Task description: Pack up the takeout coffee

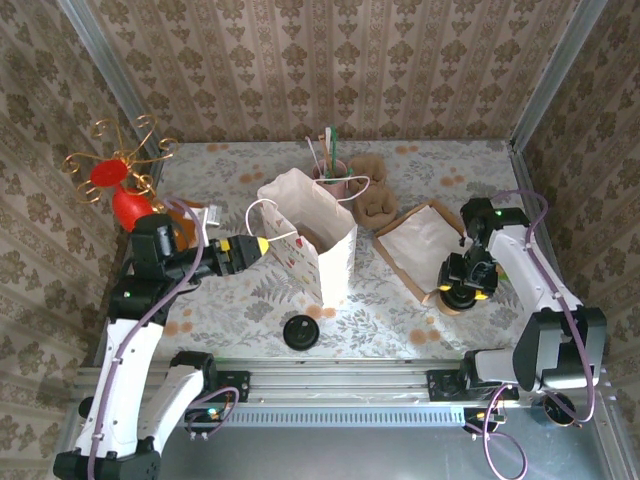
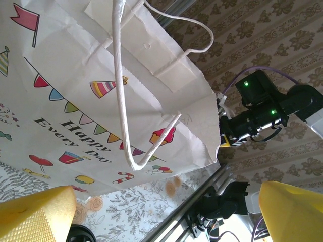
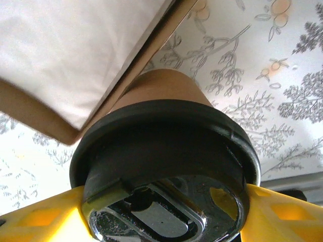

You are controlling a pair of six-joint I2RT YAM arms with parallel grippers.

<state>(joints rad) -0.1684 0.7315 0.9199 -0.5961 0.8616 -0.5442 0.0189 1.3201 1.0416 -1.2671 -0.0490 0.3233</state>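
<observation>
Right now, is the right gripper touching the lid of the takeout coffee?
Touching. In the right wrist view, the yellow fingers of the right gripper meet the black lid of the takeout coffee on both sides, with no gap.

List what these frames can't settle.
- Top view: takeout coffee mostly hidden beneath the right gripper.
- Top view: white bag floor hidden by its walls.
- Right wrist: fingers cropped by frame edge; contact with lid unclear.
- Left wrist: left gripper fingertips cropped by bottom edge.
</observation>
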